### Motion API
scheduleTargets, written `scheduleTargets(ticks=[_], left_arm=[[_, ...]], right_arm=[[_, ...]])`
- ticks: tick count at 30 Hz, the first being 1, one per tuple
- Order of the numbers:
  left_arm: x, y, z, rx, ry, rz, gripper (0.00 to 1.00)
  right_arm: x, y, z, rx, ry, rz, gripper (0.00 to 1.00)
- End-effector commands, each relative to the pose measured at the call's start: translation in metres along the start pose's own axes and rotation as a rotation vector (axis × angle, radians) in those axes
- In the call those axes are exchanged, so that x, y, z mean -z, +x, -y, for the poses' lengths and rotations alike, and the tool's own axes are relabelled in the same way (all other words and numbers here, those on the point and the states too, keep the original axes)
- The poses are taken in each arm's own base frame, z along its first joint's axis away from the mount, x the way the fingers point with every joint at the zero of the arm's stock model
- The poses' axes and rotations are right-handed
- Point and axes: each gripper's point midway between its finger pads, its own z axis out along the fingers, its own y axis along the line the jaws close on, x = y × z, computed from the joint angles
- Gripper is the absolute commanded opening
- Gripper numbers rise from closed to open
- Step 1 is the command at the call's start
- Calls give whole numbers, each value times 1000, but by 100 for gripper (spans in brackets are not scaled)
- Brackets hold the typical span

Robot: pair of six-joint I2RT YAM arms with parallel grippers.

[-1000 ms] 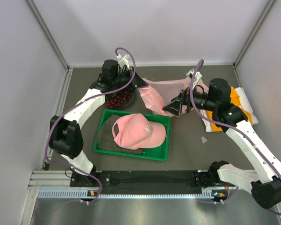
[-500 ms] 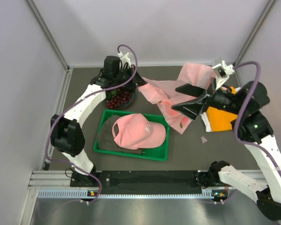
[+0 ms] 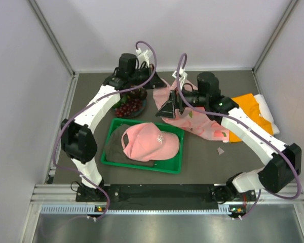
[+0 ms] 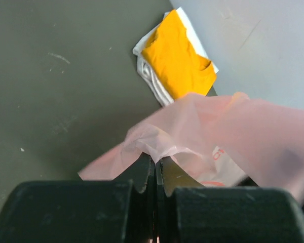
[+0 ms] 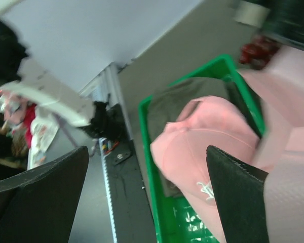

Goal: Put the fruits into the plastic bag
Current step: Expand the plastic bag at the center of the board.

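My right gripper (image 3: 168,107) has swung in from over the orange cloth (image 3: 249,104) at 3 o'clock to mid-table, jaws spread wide and empty. The plastic bag (image 3: 198,122) has sunk flatter. I judge I'm lining up on its free rim to open the mouth. My left gripper (image 4: 155,163) stays pinched on a fold of the bag. The bag trails to 4 o'clock of the right jaws. The fruits (image 3: 129,106) sit at their 9 o'clock, none bagged.

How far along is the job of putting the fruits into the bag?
Done: the left gripper is shut on an edge of the plastic bag. In hand: the right gripper hangs open over the bag. Left: the fruits lie piled outside it.
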Motion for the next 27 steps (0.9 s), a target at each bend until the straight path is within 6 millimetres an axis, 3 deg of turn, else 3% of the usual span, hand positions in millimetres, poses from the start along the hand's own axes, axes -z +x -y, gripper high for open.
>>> scheduleTargets(ticks=[1,4,6,10,12,15,19,24,27], left_arm=[[-10,1,-13,-8,-9,-17,0],[-16,7,-18,13,-11,-36,0],[-17,11,-23,12,-25,-40,0],[-12,10,-14,-8,10,-21,0],[-9,10,-14,-13,8,-12,0],[2,3,-4,-48,4,18,0],[14,-4,3,-102,-8,68,0],[28,-12,-9,-134,-113,113,0],[30,-13,-20,-120,-151,125,0]], right_arm=[[25,-20,-103,290,-388,30,99],[37,-25,-131,314,-531,40,99],[38,-26,-137,309,-572,20,99],[28,-25,-129,185,-552,-36,99],[7,-21,-105,84,-494,-80,99],[-18,4,-59,-39,-330,-155,99],[-32,38,-12,-112,-155,-223,99],[-31,76,13,-175,-65,-266,99],[-27,86,12,-185,-66,-250,99]])
